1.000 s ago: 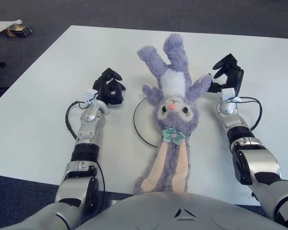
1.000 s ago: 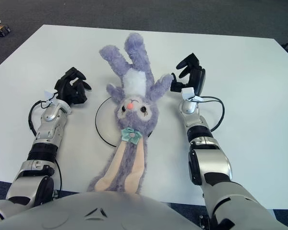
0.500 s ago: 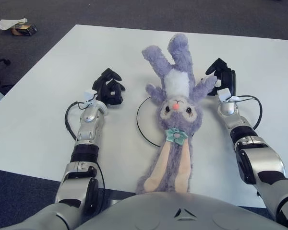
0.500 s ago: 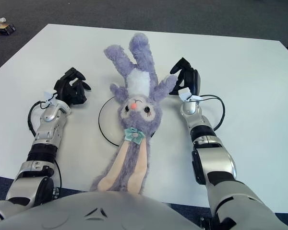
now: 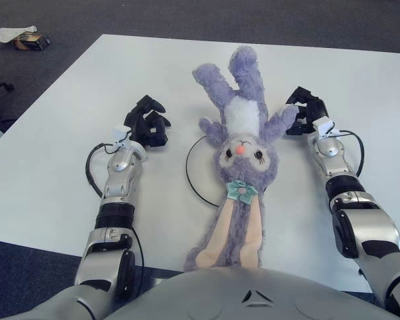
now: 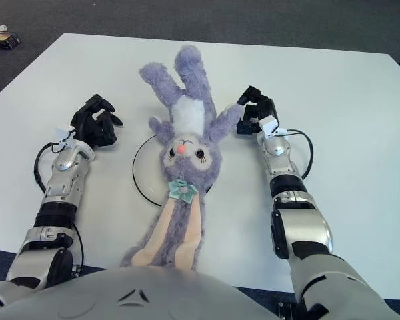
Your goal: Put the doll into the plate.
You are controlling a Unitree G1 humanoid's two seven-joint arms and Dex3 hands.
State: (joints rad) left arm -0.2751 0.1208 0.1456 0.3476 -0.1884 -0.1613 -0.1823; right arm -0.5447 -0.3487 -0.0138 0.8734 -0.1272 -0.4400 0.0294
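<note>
We log one purple doll (image 5: pixel 242 143) lying across the plate (image 5: pixel 195 175) on the desk (image 5: pixel 67 107), its arm touching our right hand (image 5: pixel 305 115)'s curled fingers, grip unclear, left hand (image 5: pixel 149 123) loosely curled empty beside the plate.

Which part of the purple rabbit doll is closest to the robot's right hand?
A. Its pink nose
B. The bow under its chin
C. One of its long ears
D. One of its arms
D. The right hand is next to the outstretched arm of the doll, while the bow, the long ears and the nose lie further from it, toward the robot's body.
</note>
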